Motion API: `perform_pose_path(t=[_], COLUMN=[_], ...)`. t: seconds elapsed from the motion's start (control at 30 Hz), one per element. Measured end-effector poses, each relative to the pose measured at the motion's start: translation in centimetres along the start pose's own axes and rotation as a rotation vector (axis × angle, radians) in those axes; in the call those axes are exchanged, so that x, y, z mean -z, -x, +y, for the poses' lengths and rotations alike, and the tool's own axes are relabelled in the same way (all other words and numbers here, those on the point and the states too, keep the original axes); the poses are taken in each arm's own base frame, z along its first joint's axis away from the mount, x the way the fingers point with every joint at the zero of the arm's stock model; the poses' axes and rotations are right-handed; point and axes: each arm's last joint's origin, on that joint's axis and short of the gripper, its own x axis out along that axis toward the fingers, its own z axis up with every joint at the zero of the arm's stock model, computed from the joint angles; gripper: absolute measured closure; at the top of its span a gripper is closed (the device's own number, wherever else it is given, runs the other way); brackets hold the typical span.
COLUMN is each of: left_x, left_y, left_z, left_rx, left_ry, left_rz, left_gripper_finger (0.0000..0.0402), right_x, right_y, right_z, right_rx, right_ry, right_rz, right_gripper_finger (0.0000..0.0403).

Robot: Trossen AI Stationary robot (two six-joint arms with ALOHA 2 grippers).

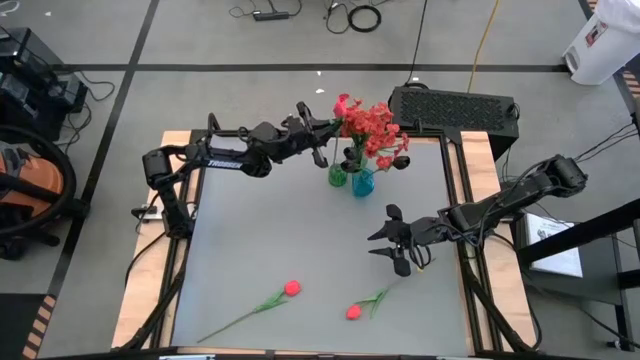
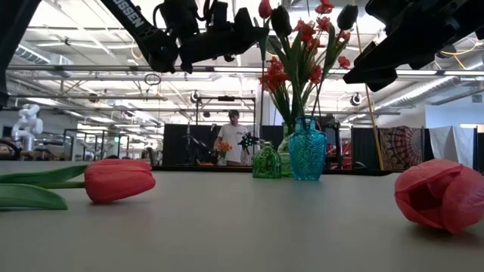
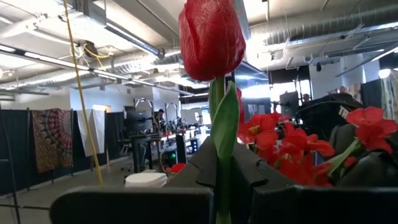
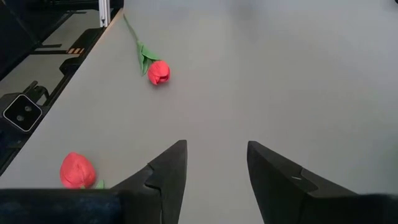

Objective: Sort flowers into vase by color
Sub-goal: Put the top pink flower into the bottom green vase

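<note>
A: Start with your high view. Where do your arms sit relative to the blue vase (image 1: 363,181)?

B: Your left arm reaches in level across the far end of the counter (image 1: 300,250), its left claw (image 1: 325,130) just beside the vases, over the green vase (image 1: 338,175). It pinches a tulip (image 1: 342,104) by the stem, bloom up beside the red bouquet (image 1: 375,125). Your right arm comes in from the counter's right edge, elbow bent, and the right claw (image 1: 392,241) hovers nearer you than the blue vase, fingers spread.

A: And the flowers left?

B: Two tulips lie on the counter well on your side of the blue vase: one long-stemmed (image 1: 291,288), one shorter (image 1: 354,312).

A: Low view?

B: The blue vase (image 2: 306,152) and green vase (image 2: 266,162) stand side by side far back. Your left claw (image 2: 249,34) hangs above them. One fallen tulip (image 2: 119,180) lies close to the lens, another (image 2: 442,195) at the other side.

A: Left wrist?

B: The stem runs up between the fingers (image 3: 199,171); the held tulip (image 3: 211,37) stands upright, the red blossoms (image 3: 280,140) just beside it.

A: Right wrist?

B: The fingers (image 4: 165,171) are apart over bare counter (image 4: 280,81), nothing between them. Both loose tulips show: one ahead (image 4: 158,72), one close by (image 4: 77,170).
</note>
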Motion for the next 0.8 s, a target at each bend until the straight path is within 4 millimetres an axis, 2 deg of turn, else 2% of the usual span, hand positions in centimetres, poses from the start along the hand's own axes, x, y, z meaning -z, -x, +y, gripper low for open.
perform_pose_path(t=[0.8], left_x=[-0.07], left_y=[-0.15], left_z=[-0.82], left_rx=[-0.032], left_ry=[0.011], left_rz=[-0.001], left_gripper_finger=[0.0387], right_x=[-0.05], right_y=[0.00], right_z=[0.01], right_rx=[-0.001], right_ry=[0.002], right_rz=[-0.005], right_gripper_finger=[0.0243])
